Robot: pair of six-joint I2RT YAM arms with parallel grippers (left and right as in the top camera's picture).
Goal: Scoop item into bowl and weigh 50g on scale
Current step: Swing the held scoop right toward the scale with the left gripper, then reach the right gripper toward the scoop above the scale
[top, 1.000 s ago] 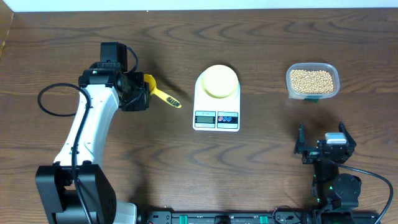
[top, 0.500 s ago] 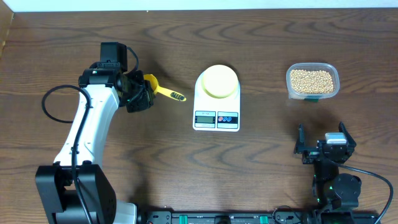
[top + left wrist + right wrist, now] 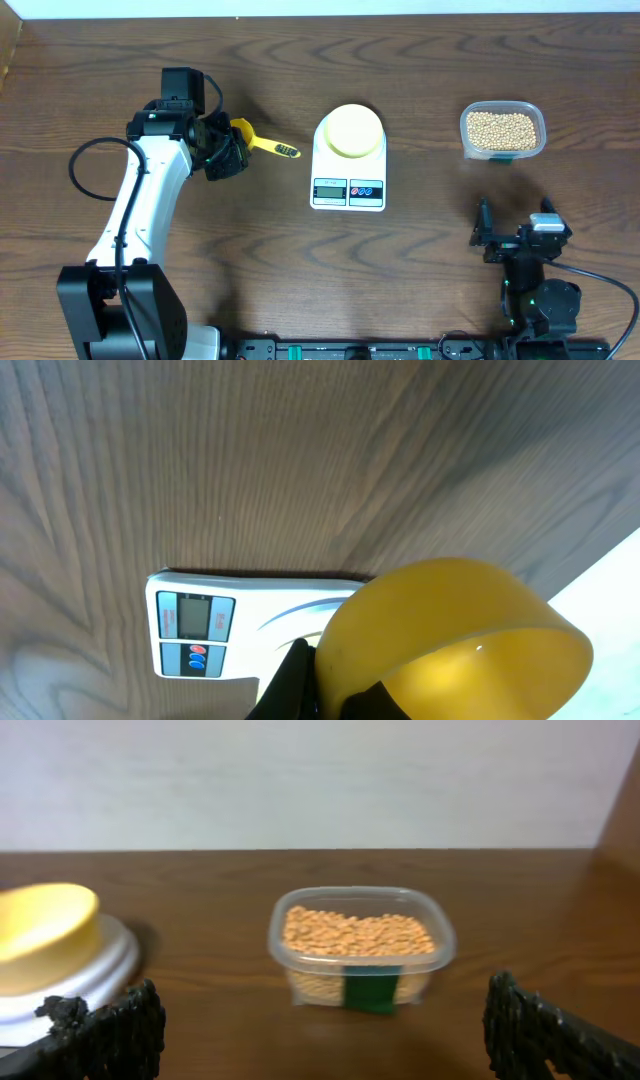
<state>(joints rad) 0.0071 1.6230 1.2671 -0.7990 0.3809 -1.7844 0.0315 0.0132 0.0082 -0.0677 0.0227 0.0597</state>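
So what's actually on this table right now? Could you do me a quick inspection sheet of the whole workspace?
Surface: dark brown wooden table, no spills seen.
Job's things: small pale yellow round bowl sits on the white flat digital scale, no beans seen in it; tan round beans fill the clear rectangular plastic tub, apart from the scale.
Clutter: nothing seen.
Grippers: left gripper jaws shut on the yellow plastic scoop, handle sticking out; right gripper jaws open, empty.
Cables: black cable loops beside the white left arm; second black cable near the right gripper.
Surroundings: pale wall behind the table.
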